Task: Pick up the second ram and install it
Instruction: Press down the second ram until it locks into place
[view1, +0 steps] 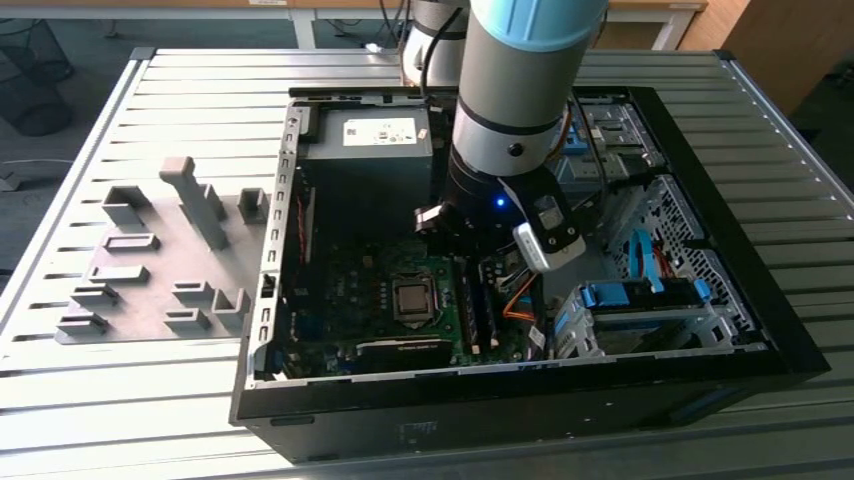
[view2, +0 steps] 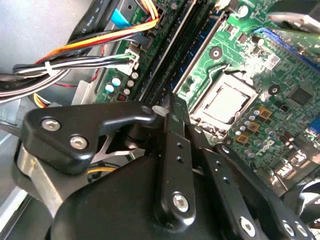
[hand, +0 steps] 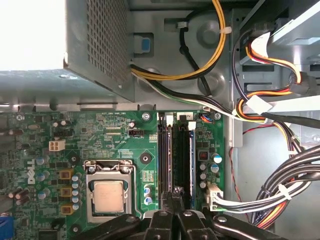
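Slatted metal desk (view1: 160, 90), daylight across it, open computer case (view1: 534, 385) lying flat with the robot arm (view1: 514, 90) reaching straight down inside. Gripper (hand: 175, 197) poised at one end of the memory slots (hand: 182, 150) on the motherboard (hand: 40, 140), touching or just above them. Nearly shut, though impossible to tell whether it has hold of anything. Second ram (hand: 170, 150) judged to be the thin board standing edge-on in the slot bank directly beneath the gripper, hard to separate from the like stick beside it. Best handled by pressing straight down, keeping the board square to its slot, spreading the push along the edge rather than at one end, and stopping once both end latches close. Worth minding the cable bundle (hand: 290, 180) just beside the slots. From the exterior view: the whole case, a grey fixture block (view1: 160, 260) on the desk toward the exterior view's left, and blue drive-bay clips (view1: 634, 293) toward its right. From the first wrist view: a look straight down on the slots, the processor socket (hand: 109, 195) near them and the power supply (hand: 100, 45) beyond. From the second wrist view: the slots raked at an angle, close behind the gripper's black linkage.
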